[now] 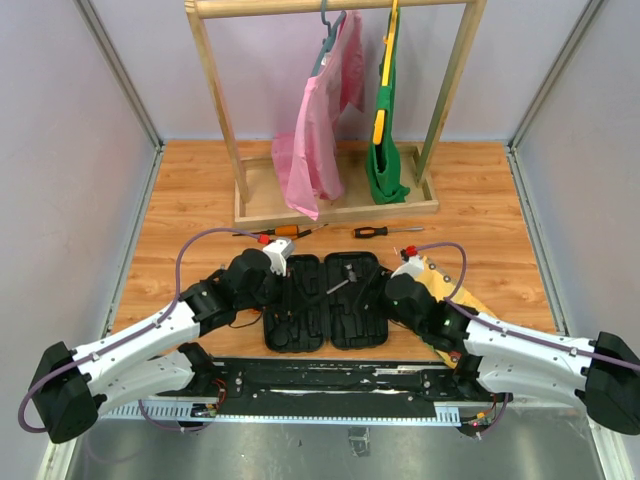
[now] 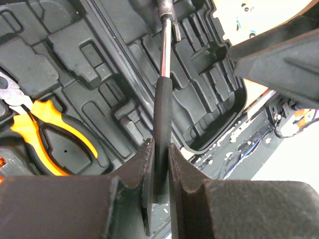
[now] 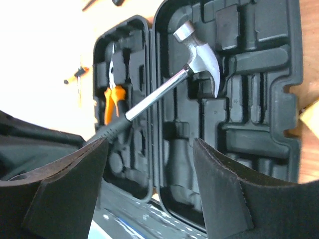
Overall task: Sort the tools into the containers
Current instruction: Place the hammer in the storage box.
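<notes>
The black tool case (image 1: 300, 325) lies open in front of both arms. My left gripper (image 2: 160, 159) is shut on the black grip of the small hammer (image 2: 163, 99). It holds the hammer slanted over the case, with the metal head (image 3: 199, 55) above the right half (image 3: 259, 99). Orange-handled pliers (image 2: 50, 129) lie in a slot of the left half. My right gripper (image 3: 149, 149) stands open and empty just right of the hammer head, over the case's right half. Two screwdrivers (image 1: 283, 232) (image 1: 375, 232) lie on the table behind the case.
A wooden clothes rack (image 1: 335, 205) with pink and green garments stands at the back. A yellow picture board (image 1: 455, 290) lies under my right arm. Grey walls close in the left and right sides. A black rail (image 1: 330, 375) runs along the near edge.
</notes>
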{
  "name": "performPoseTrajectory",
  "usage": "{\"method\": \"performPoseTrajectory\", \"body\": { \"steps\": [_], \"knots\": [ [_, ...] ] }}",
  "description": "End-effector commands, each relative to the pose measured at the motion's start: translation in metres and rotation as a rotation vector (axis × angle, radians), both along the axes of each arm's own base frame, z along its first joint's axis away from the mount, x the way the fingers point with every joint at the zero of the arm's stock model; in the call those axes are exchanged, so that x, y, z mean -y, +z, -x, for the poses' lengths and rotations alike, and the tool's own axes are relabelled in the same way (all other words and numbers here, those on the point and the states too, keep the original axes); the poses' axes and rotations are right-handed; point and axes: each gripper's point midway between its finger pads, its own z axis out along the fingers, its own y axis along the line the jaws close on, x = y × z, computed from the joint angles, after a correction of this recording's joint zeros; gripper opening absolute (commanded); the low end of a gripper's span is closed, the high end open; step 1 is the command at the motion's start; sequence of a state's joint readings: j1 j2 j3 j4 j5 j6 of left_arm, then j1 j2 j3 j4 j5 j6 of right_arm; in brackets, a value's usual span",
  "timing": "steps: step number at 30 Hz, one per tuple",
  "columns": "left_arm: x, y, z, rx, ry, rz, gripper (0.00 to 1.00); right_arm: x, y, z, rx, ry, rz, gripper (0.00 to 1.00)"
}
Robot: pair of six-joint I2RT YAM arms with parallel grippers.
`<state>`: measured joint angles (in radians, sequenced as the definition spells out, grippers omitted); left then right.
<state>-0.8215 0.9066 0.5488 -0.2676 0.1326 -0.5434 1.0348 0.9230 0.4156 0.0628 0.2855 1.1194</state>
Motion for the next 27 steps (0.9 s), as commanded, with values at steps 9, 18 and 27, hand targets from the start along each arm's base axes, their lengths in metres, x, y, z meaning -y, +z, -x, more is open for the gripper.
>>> {"method": "performPoseTrajectory", "body": {
  "steps": [9,18,27],
  "knots": [
    [0.005,0.009,0.0,0.023,-0.009,0.039,0.01,-0.022,0.012,-0.02,-0.264,-0.332,-0.32,0.63],
    [0.006,0.01,0.0,0.022,-0.011,0.041,0.0,-0.051,-0.004,-0.021,-0.359,-0.306,-0.323,0.59],
    [-0.001,0.001,-0.004,0.019,0.019,-0.012,0.15,-0.039,-0.022,-0.019,-0.349,-0.324,-0.21,0.58]
  ]
}}
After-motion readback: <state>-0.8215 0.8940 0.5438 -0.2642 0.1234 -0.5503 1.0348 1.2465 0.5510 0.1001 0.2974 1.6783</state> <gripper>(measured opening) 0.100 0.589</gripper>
